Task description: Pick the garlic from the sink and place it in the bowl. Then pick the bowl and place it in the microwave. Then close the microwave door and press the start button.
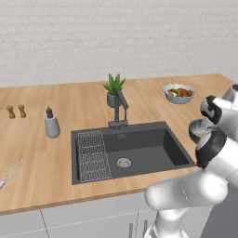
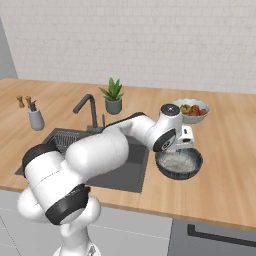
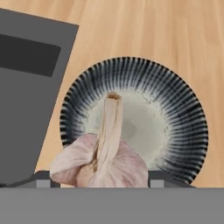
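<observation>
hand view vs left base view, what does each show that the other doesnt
Hand view alone: the garlic between the gripper's fingertips, over the bowl's pale inside, and the bowl's striped rim.

Left base view alone: the faucet, drain, wire rack, plant, soap bottle, two shakers, whisk and the white food bowl.

Both: the bowl beside the sink on the wooden counter.

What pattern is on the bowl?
The bowl has thin dark and pale stripes fanning out around a pale speckled middle. The hand view shows it best.
</observation>
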Controlling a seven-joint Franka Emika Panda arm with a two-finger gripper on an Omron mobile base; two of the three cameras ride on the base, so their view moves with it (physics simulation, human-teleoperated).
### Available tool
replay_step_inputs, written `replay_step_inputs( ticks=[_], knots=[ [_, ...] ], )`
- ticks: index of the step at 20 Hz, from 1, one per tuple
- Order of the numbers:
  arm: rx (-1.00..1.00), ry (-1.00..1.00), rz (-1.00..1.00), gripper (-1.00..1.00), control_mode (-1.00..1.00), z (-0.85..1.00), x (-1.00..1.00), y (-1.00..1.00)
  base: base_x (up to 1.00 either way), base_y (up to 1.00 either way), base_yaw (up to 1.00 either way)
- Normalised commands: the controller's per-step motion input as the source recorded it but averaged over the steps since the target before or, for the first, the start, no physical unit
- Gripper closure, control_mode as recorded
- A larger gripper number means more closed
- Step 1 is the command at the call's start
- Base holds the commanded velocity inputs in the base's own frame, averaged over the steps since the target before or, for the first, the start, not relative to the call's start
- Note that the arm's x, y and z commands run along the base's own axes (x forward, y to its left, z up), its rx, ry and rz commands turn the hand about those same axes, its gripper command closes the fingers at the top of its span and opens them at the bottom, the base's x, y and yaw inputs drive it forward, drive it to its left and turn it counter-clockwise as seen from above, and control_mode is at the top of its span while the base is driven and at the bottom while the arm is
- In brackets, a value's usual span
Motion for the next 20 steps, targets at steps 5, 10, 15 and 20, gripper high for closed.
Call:
replay_step_inputs(
  ticks=[5,10,15,20],
  knots=[
    [0.0,0.0,0.0,1.0,-1.0,-0.34,0.3,-0.2,0.0,0.0,0.0],
    [0.0,0.0,0.0,1.0,-1.0,-0.32,0.25,-0.17,0.0,0.0,0.0],
    [0.0,0.0,0.0,1.0,-1.0,-0.3,0.18,-0.14,0.0,0.0,0.0],
    [0.0,0.0,0.0,1.0,-1.0,-0.25,0.11,-0.04,0.0,0.0,0.0]
  ],
)
